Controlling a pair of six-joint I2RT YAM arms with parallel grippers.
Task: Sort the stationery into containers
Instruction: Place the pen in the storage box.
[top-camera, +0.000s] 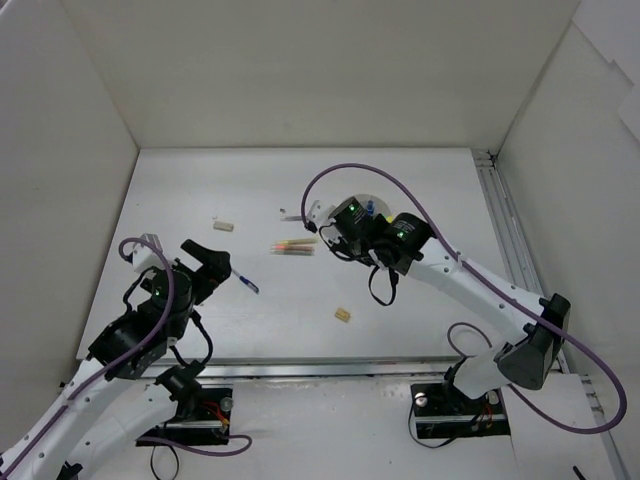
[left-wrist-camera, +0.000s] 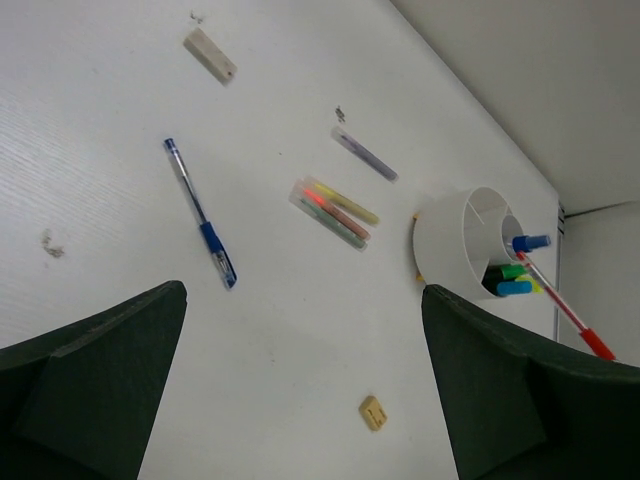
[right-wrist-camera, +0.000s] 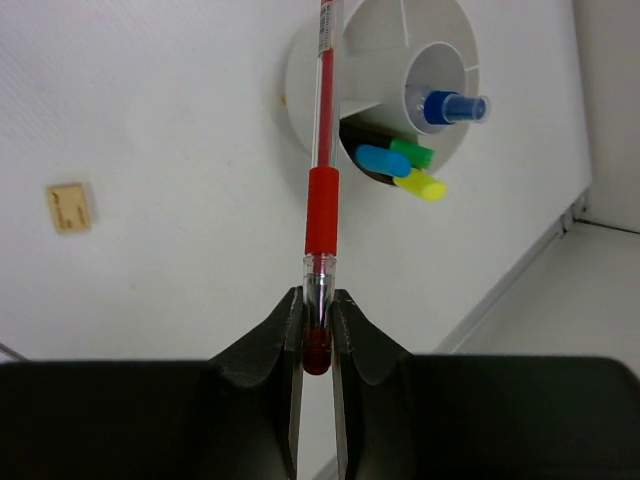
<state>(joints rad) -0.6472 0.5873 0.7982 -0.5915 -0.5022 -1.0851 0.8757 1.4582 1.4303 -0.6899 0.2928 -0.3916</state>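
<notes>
A white table (top-camera: 420, 300) filled the overhead view. Right of centre, the round white organizer (right-wrist-camera: 370, 60) was mostly hidden by the right arm. In the right wrist view it sat at the top of the frame, holding capped highlighters (right-wrist-camera: 400, 170) in one section and a blue-capped marker (right-wrist-camera: 455, 107) in its centre tube.

The right gripper (right-wrist-camera: 317, 310) was clamped on the very end of a red pen (right-wrist-camera: 322, 210), whose far end reached over the organizer's rim. The left gripper (left-wrist-camera: 303, 300), at lower left in the overhead view, had its jaws wide apart and empty.

A blue pen (left-wrist-camera: 200, 215) lay on the table just ahead of it, with a bundle of pastel pencils (left-wrist-camera: 335, 213) nearer the organizer and two small erasers (left-wrist-camera: 210, 55) well apart.

Held only by its tip, the red pen could likely swing. It probably needed tilting upright, with its free end sunk inside an open compartment before the jaws let go.
</notes>
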